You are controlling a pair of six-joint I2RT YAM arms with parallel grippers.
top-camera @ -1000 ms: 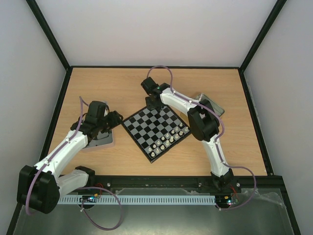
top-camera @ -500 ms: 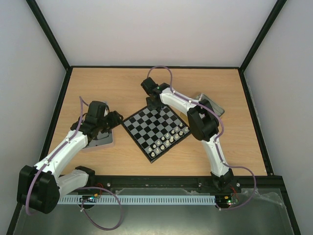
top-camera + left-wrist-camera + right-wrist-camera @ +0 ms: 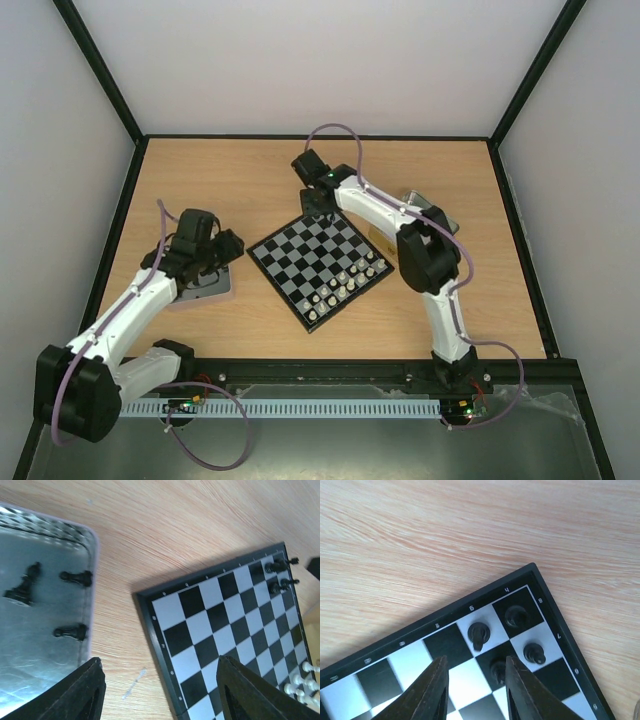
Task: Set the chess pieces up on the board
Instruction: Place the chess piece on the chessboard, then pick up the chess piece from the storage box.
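Black pieces are seen at a corner of the board just beyond the right gripper, whose fingers have just been parted, so one is judged placed; the left gripper is held spread near the tin.

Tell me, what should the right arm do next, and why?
Probably lift the right fingers straight up. They stand apart around a black piece that stands by itself on the board, close beside three others, so moving sideways might knock them over.
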